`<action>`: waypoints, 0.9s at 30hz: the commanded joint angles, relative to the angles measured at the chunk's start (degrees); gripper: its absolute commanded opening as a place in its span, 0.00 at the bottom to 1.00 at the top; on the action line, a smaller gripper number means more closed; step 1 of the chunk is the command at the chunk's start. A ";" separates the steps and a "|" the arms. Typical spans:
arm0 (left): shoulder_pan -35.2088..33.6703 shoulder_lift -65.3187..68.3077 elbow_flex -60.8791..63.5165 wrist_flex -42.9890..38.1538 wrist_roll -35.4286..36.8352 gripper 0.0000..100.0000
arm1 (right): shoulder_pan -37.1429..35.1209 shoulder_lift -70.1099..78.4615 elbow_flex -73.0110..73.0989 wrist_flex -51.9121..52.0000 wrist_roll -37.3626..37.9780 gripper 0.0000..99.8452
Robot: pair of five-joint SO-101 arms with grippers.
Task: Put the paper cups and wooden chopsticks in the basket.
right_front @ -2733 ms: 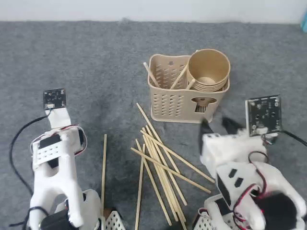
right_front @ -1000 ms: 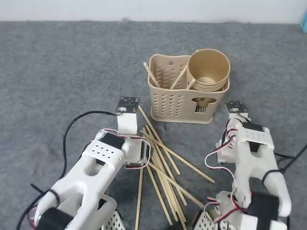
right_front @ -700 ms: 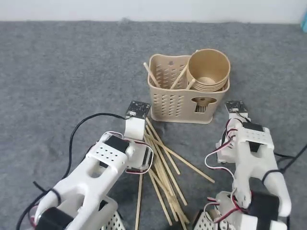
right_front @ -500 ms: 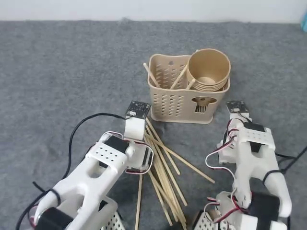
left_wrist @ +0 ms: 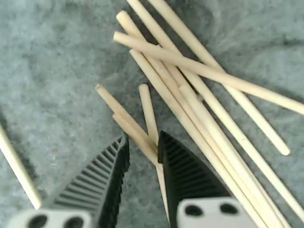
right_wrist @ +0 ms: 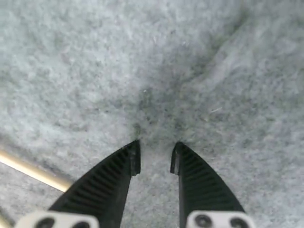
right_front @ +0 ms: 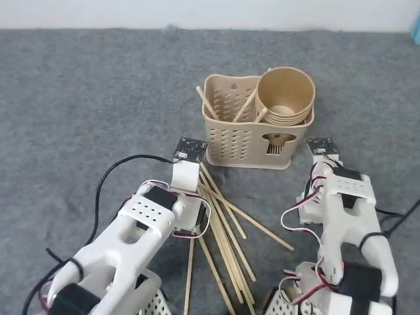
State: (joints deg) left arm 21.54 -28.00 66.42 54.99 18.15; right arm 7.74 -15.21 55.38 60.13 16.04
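A beige perforated basket (right_front: 243, 141) stands at the table's middle, holding stacked paper cups (right_front: 284, 92) and a few wooden chopsticks (right_front: 246, 104). Several loose chopsticks (right_front: 230, 230) lie fanned on the grey mat in front of it. My left arm (right_front: 154, 216) hangs over the pile's left side. In the left wrist view my left gripper (left_wrist: 142, 142) points down at the mat, part open over two thin chopsticks (left_wrist: 137, 135) near their ends. My right arm (right_front: 341, 197) sits folded to the right of the pile. My right gripper (right_wrist: 155, 152) is open by a narrow gap over bare mat.
One chopstick (left_wrist: 16, 171) lies apart from the pile on the left. Another chopstick (right_wrist: 33, 172) crosses a corner of the right wrist view. Grey mat (right_front: 98, 85) stretches free to the left and behind the basket. A pale wall edge (right_front: 210, 13) bounds the far side.
My left arm swung from its rest at the left onto the chopstick pile. The right arm folded down with its gripper toward the mat. Lately some loose chopsticks shifted slightly near the left gripper.
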 commanded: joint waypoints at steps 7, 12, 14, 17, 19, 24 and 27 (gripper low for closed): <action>0.44 -0.09 0.04 0.18 -7.74 0.09 | -0.40 0.40 -1.23 1.10 0.88 0.10; 0.35 -0.62 0.04 0.00 -8.18 0.09 | -0.40 0.40 -1.41 1.98 0.97 0.10; 0.18 -0.62 0.22 -0.44 -9.49 0.09 | -0.40 0.40 -1.41 2.15 0.97 0.10; 0.09 -0.70 0.22 -2.29 -10.64 0.09 | -0.40 0.40 -1.49 2.15 0.97 0.10; 0.09 -0.70 -0.22 -4.22 -10.29 0.09 | -0.40 0.40 -1.49 2.15 1.05 0.10; 0.00 -0.70 -0.75 -9.14 -9.76 0.09 | -0.31 0.40 -1.49 2.15 1.05 0.10; -1.23 -0.70 -0.75 -10.99 -5.01 0.09 | -0.31 0.40 -1.49 2.15 1.05 0.10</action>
State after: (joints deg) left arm 21.54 -28.00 66.77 47.16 8.57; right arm 7.74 -15.21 55.30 61.10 16.22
